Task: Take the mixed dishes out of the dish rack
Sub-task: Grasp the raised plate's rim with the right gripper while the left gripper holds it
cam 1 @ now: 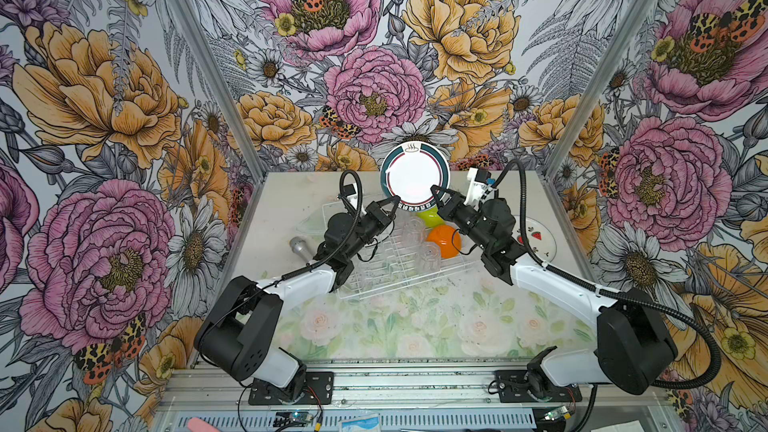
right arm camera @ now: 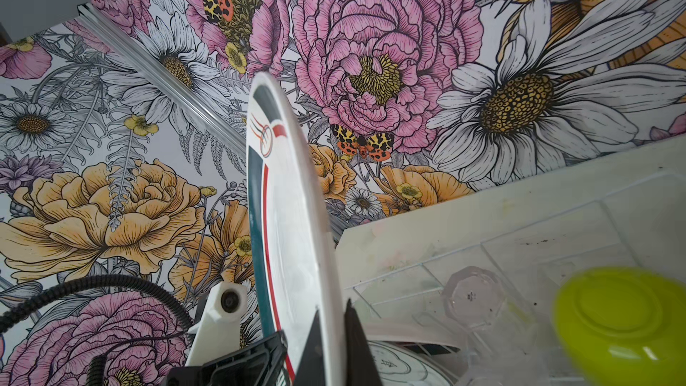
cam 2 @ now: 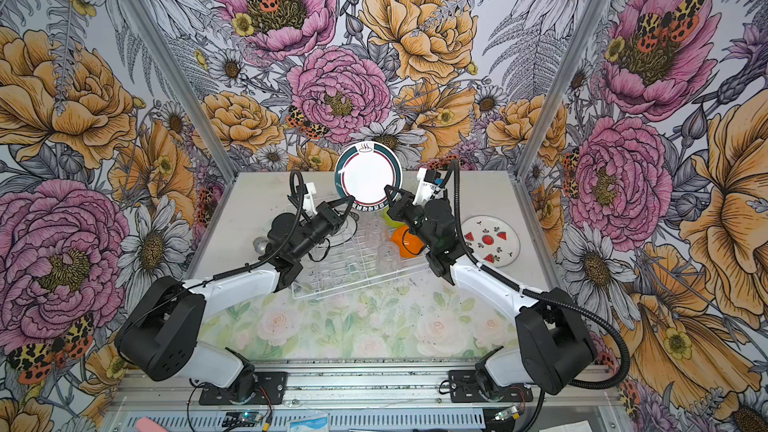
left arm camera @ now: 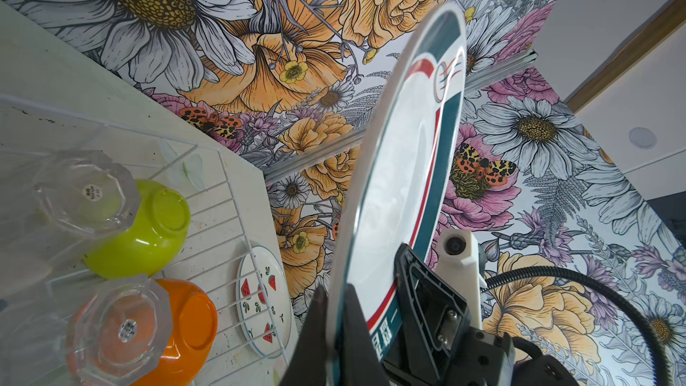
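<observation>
The left gripper (cam 1: pixel 395 202) and right gripper (cam 1: pixel 434 192) each pinch the lower rim of the dark-rimmed plate (cam 1: pixel 414 174), which is held upright above the far side of the dish rack (cam 1: pixel 415 279). Unmatched arm motion could twist the plate free. It would then probably drop onto the tumblers (cam 1: pixel 430 253).

Beneath the fingers (cam 1: pixel 390 204), clear tumblers (cam 1: pixel 412 227), a lime-green bowl (cam 1: pixel 428 214) and an orange bowl (cam 1: pixel 444 239) are blocking the dish rack (cam 1: pixel 415 280); free room is lying above.

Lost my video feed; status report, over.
Left gripper, right gripper both shut on round teal-rimmed white plate. Plate upright above white wire dish rack. Nothing else touching it.
</observation>
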Action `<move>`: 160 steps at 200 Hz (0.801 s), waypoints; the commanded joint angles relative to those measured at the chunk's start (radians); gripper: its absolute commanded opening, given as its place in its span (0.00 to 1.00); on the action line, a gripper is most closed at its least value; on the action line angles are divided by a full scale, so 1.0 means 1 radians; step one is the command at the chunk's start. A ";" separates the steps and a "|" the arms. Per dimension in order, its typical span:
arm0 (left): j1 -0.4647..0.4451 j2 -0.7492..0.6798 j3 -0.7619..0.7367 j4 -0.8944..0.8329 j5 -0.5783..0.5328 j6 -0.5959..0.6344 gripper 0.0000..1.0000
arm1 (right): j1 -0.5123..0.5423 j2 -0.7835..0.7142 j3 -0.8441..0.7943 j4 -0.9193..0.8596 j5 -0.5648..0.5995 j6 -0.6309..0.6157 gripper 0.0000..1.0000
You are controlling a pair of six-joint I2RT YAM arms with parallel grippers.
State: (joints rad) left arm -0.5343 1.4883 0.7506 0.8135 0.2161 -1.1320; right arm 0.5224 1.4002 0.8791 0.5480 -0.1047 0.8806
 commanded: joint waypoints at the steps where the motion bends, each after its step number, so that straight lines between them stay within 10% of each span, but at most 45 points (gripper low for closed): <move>1: -0.012 -0.018 0.016 -0.001 0.033 0.076 0.00 | 0.011 0.003 0.000 -0.010 0.025 -0.054 0.00; 15: -0.011 -0.016 0.021 -0.001 0.037 0.075 0.01 | 0.011 0.002 0.000 -0.008 0.026 -0.054 0.00; 52: -0.001 -0.017 0.008 0.000 0.035 0.073 0.98 | 0.008 -0.005 -0.003 -0.006 0.037 -0.056 0.00; 160: 0.007 -0.046 -0.030 -0.004 0.019 0.094 0.99 | -0.027 -0.004 -0.001 0.015 0.015 -0.032 0.00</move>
State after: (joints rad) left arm -0.5335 1.4677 0.7406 0.8013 0.2298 -1.0695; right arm 0.5175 1.4021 0.8722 0.4988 -0.0830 0.8421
